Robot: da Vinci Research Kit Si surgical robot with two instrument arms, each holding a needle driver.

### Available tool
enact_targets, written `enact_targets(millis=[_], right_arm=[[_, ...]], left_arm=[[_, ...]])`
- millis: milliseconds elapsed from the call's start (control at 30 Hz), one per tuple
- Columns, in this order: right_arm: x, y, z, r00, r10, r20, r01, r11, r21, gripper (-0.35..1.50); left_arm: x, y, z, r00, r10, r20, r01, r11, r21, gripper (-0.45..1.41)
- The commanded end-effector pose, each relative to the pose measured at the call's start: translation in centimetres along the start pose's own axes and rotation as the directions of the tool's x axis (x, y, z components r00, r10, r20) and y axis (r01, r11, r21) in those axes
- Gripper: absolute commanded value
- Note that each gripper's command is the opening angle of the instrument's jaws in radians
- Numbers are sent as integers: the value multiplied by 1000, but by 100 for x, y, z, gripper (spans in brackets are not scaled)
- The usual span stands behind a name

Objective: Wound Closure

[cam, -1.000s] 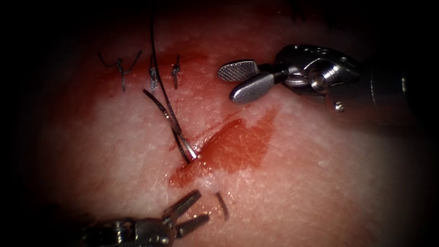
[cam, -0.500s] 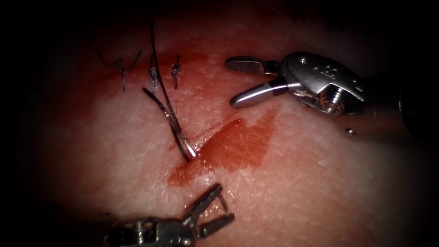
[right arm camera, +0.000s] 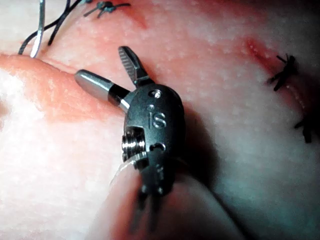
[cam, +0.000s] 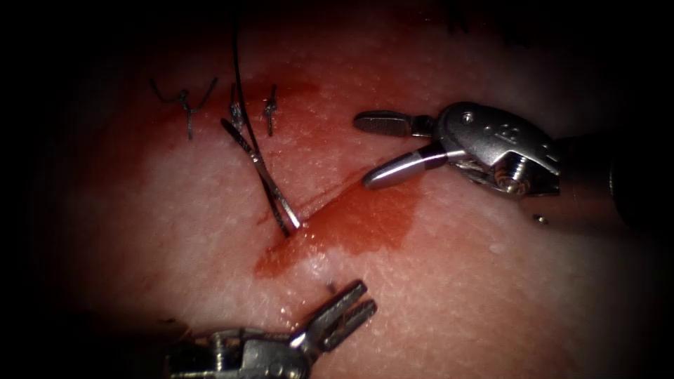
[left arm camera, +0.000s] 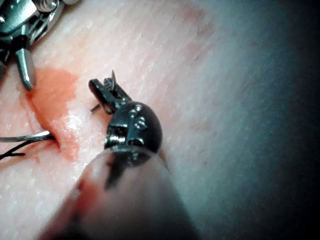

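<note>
The curved needle (cam: 263, 175) is in the tissue (cam: 491, 295). Its rear part slants up out of the left lip of the cut (cam: 330, 200), and its point comes out lower, on the cut's right side. My left tool (cam: 365, 298) is open at that emerged point, seen also in the left wrist view (left arm camera: 102, 87). Black thread (cam: 237, 77) runs from the needle's rear end up out of the picture. My right tool (cam: 365, 151) hovers open above the cut's right end, holding nothing; the right wrist view (right arm camera: 102, 65) shows its jaws spread.
Three knotted stitches (cam: 188, 109) with cut ends sit in a row at the upper left. Red fluid (cam: 372, 217) pools along the cut and to its right. The edges of the view fall into darkness.
My left tool moved right and up to the needle's emerged point, its jaws not yet closed on it. My right tool turned and sank a little toward the cut. The needle's rear end shifted slightly upward.
</note>
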Motion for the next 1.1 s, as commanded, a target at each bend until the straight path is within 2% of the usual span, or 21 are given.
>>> enact_targets(millis=[33,133,167,200,233,267,333,367,433,467,567,600,633,833,1000,1033,1067,1100], right_arm=[[-9,-1,8,1000,3,-1,-3,1000,2,81],[-12,-3,8,1000,12,0,-12,1000,8,74],[-13,-4,8,1000,11,0,-11,1000,8,71],[-14,-6,8,1000,27,2,-27,999,21,64],[-14,-6,8,1000,27,2,-27,999,21,64],[-15,-7,8,999,32,2,-32,999,28,62],[-16,-9,8,999,37,3,-37,999,38,54],[-16,-10,7,999,37,3,-37,998,46,49],[-17,-11,6,999,43,4,-43,997,57,46],[-17,-11,6,999,43,4,-43,997,57,46],[-18,-13,4,999,54,6,-54,996,71,32],[-18,-14,2,999,53,7,-54,995,80,22],[-19,-15,2,999,53,7,-53,995,85,19],[-23,-20,0,999,45,22,-47,993,112,17],[-23,-21,1,999,42,33,-46,992,120,26],[-24,-21,1,998,41,39,-45,991,123,32],[-24,-23,1,998,39,48,-45,990,133,46],[-24,-23,1,998,39,48,-45,990,133,46]], left_arm=[[-4,10,7,998,-58,-21,57,998,-36,-45],[3,14,6,974,-218,-62,209,969,-130,-45],[5,16,6,959,-274,-69,260,951,-167,-45],[10,17,4,931,-357,-71,334,915,-224,-45],[10,17,4,931,-357,-71,334,915,-224,-45],[13,17,3,916,-396,-68,368,895,-251,-45],[19,16,0,875,-481,-54,443,841,-310,-45],[26,15,-5,837,-545,-33,504,794,-340,-45],[32,13,-8,804,-594,-14,552,755,-353,-45],[32,13,-8,804,-594,-14,552,755,-353,-45],[42,10,-15,739,-674,23,632,680,-371,-45],[50,7,-20,686,-726,51,686,623,-377,-45],[54,6,-23,667,-743,58,703,601,-380,-45],[77,5,-43,505,-860,74,799,433,-417,-45],[92,12,-53,435,-897,85,822,356,-444,-45],[94,13,-54,434,-897,84,821,355,-448,-45],[102,19,-60,415,-906,85,820,332,-466,-45],[102,19,-60,415,-906,85,820,332,-466,-45]])
